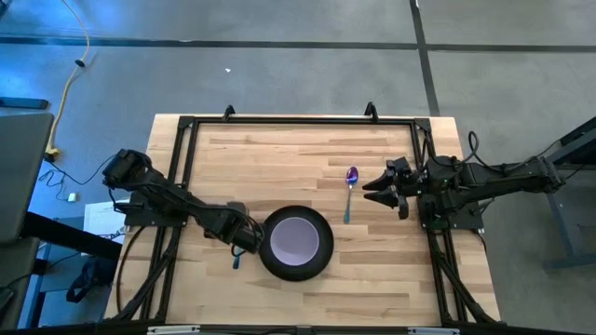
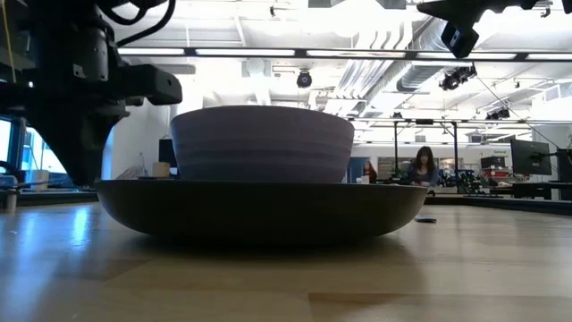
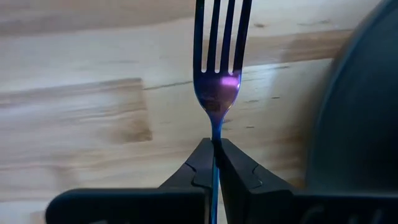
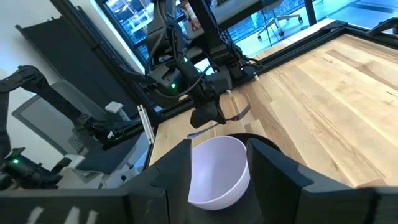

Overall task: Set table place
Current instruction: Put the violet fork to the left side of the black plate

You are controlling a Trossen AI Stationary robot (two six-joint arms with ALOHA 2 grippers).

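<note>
The round black plate (image 1: 296,270) lies near the table's near edge, and the lavender bowl (image 1: 297,238) stands in it; the low view shows the plate (image 2: 259,210) and the bowl (image 2: 262,143) close up. My left gripper (image 1: 245,239) is just left of the plate, shut on the purple-and-teal fork (image 3: 217,74), whose teal handle end (image 1: 236,261) points toward the near edge. The spoon (image 1: 350,191) lies flat on the wood right of centre. My right gripper (image 1: 375,187) hangs open just right of the spoon, touching nothing; its wrist view looks at the bowl (image 4: 217,171). My left gripper pinches the fork's thin handle (image 3: 215,140) just behind the head, between its two fingertips (image 3: 202,165). The fingers come from above and lie across the handle. The tines (image 3: 217,37) point away from the fingers, over the wood beside the plate's rim (image 3: 367,106). I cannot tell whether the fork touches the table.
The black rail frame (image 1: 183,149) runs along the left, far and right sides of the table. Bare wood (image 1: 270,158) lies between the far rail and the plate. Beyond the table in the low view, a person (image 2: 422,165) sits among desks and monitors.
</note>
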